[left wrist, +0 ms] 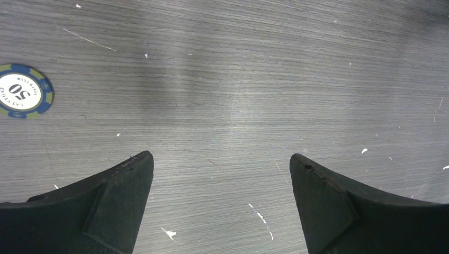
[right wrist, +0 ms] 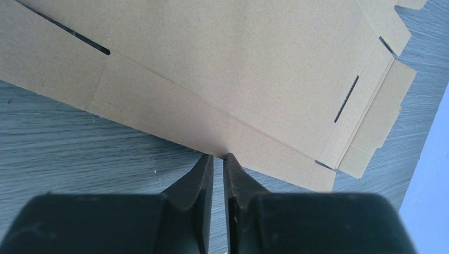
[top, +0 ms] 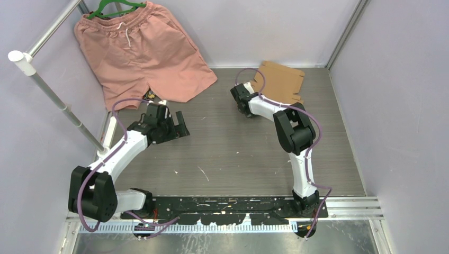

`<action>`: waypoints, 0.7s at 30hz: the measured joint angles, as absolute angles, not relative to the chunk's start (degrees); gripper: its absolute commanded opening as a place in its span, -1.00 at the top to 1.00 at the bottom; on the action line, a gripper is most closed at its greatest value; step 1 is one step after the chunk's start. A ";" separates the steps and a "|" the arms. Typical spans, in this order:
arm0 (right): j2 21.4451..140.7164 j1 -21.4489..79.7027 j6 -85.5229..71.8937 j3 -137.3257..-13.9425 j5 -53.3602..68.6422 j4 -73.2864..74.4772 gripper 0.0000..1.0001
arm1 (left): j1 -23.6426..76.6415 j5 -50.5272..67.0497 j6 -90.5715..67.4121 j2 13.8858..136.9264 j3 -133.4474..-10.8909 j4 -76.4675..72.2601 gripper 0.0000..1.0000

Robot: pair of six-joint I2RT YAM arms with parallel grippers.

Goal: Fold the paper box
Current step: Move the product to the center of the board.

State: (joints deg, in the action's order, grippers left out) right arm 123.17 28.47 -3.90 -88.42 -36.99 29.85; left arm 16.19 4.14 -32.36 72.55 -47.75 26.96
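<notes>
The flat brown corrugated cardboard sheet [top: 278,79] lies in the far-right corner of the grey wood-grain surface [top: 238,159]. Our right tool [right wrist: 215,156], nearly closed, meets its near edge, and our wide-open left tool [top: 176,120] sits well apart.

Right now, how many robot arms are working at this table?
2. The left arm hovers over bare table at centre-left; the right arm stretches to the flat paper box at far right. None appears hidden.

Grey wood-grain counter [top: 233,153], flecked with white specks and fine scratches, enclosed by pale lavender walls [top: 392,95] on three sides. An aluminium post [top: 347,32] marks the rear right corner. A white-capped metal pole [top: 58,100] slants along the left. A brushed metal strip [top: 212,243] edges the near side. Lighting is even and diffuse.
</notes>
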 measured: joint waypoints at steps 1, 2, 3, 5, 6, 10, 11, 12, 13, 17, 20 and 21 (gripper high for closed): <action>123.17 28.47 -3.81 -88.27 -37.15 29.78 0.69 | 16.19 4.12 -32.36 72.49 -47.75 27.03 -0.99; 123.17 28.47 -3.79 -88.12 -37.30 29.76 0.69 | 16.19 4.10 -32.36 72.38 -47.75 27.07 -0.99; 123.13 28.47 -3.77 -87.94 -37.54 29.71 0.69 | 16.23 4.08 -32.36 72.20 -47.75 27.16 -0.99; 122.69 28.80 -3.77 -87.11 -37.98 29.30 0.70 | 16.40 4.03 -32.36 71.88 -47.75 27.31 -0.99; 122.19 29.21 -3.77 -86.39 -38.26 29.04 0.70 | 16.47 4.03 -32.36 71.77 -47.75 27.33 -0.99; 118.50 31.35 -3.79 -82.74 -40.16 28.14 0.76 | 16.67 3.97 -32.38 71.53 -47.75 27.35 -0.99; 117.47 32.21 -3.84 -81.84 -40.51 28.10 0.76 | 16.78 3.92 -32.40 71.50 -47.75 27.33 -0.99; 116.16 33.47 -4.08 -80.68 -41.04 28.10 0.76 | 16.84 3.90 -32.40 71.50 -47.75 27.33 -0.99; 114.80 34.94 -4.43 -79.57 -41.52 28.18 0.76 | 16.97 3.90 -32.47 71.50 -47.75 27.33 -0.99; 110.32 42.13 -6.63 -75.20 -42.98 28.97 -0.04 | 17.65 3.88 -32.64 71.50 -47.64 27.05 -0.99; 107.11 46.61 -10.55 -71.88 -40.25 30.30 -0.25 | 18.31 4.03 -32.67 71.77 -47.51 26.37 -0.99; 105.45 46.87 -11.81 -70.63 -37.98 30.61 -0.28 | 18.44 4.36 -32.64 72.44 -47.86 26.24 -0.99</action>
